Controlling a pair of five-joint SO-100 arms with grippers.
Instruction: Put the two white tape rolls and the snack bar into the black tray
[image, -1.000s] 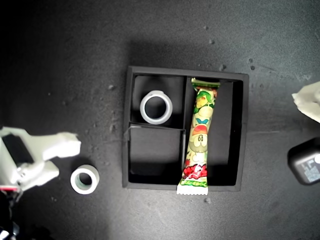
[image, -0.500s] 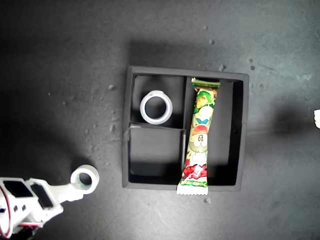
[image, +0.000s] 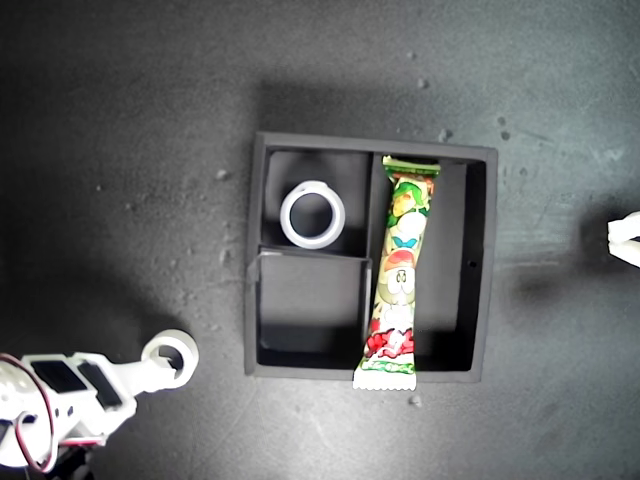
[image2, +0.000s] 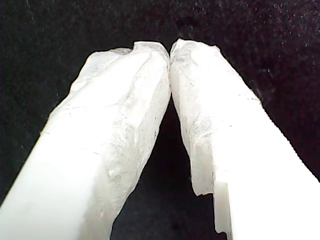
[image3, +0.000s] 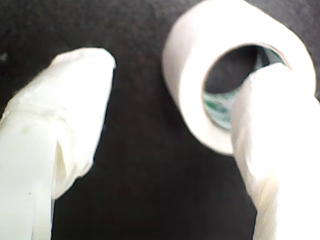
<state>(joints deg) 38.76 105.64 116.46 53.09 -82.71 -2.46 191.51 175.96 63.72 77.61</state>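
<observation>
The black tray (image: 488, 260) sits mid-table. Its long compartment holds the snack bar (image: 400, 285), whose lower crimped end overhangs the tray wall. The plain white tape roll (image: 312, 214) lies in the upper small compartment. The other tape roll (image: 186, 350), with a greenish core (image3: 190, 55), rests on the table off the tray's lower left corner in the exterior view. My second gripper (image: 168, 362) (image3: 180, 70) is open, with one finger through the roll's hole and the other well apart. My first gripper (image2: 170, 50) (image: 625, 238) is shut and empty at the exterior view's right edge.
The tray's lower small compartment (image: 310, 300) holds nothing. The dark table top (image: 130, 150) carries scattered small crumbs around the tray. Bare matte surface lies between the loose roll and the tray.
My second gripper swung down to the exterior view's lower left and slid one finger into the loose roll's hole. My first arm drew back toward the exterior view's right edge.
</observation>
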